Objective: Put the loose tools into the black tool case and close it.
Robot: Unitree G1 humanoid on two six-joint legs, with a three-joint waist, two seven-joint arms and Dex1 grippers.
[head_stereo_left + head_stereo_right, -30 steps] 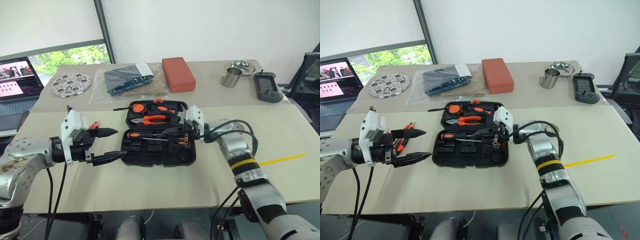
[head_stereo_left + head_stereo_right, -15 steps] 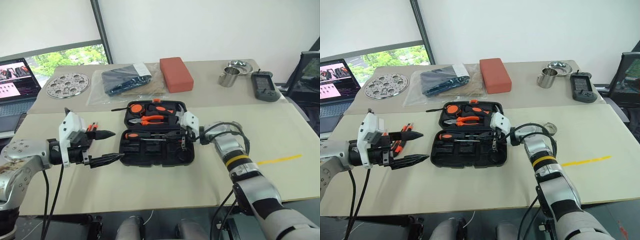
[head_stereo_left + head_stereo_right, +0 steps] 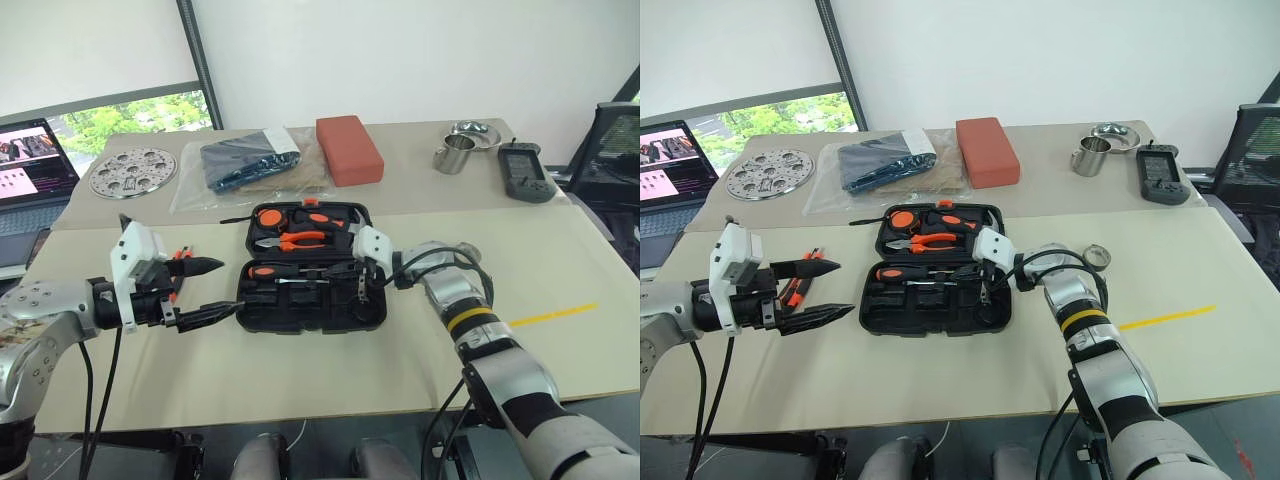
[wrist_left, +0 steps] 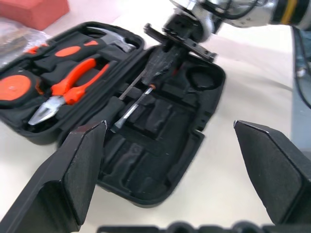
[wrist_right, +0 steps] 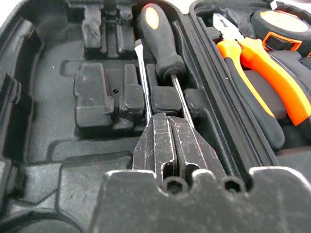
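Observation:
The black tool case [image 3: 262, 316] lies open in the middle of the table. Its far half holds orange-handled pliers [image 3: 297, 240] and other tools. A screwdriver [image 5: 159, 42] lies in a slot of the near half. My right gripper [image 5: 167, 119] is shut and low over the near half's right side [image 3: 352, 272]. Its tips lie against two thin metal shafts, and I cannot tell whether it pinches one. My left gripper [image 3: 220, 290] hangs open just left of the case with nothing between its fingers. Loose tools [image 3: 793, 290], orange and black, lie on the table behind it, partly hidden.
Along the back stand a red-orange block [image 3: 349, 148], a clear bag with a dark item [image 3: 250, 160], a perforated metal disc [image 3: 133, 171], a laptop [image 3: 35, 160], a metal cup [image 3: 450, 158] and a grey handheld device [image 3: 526, 171]. A small ring [image 3: 1097, 254] lies right of the case.
My right gripper has sunk a little toward the near half of the case, still shut. The left gripper stays open in about the same place. The view itself has shifted slightly.

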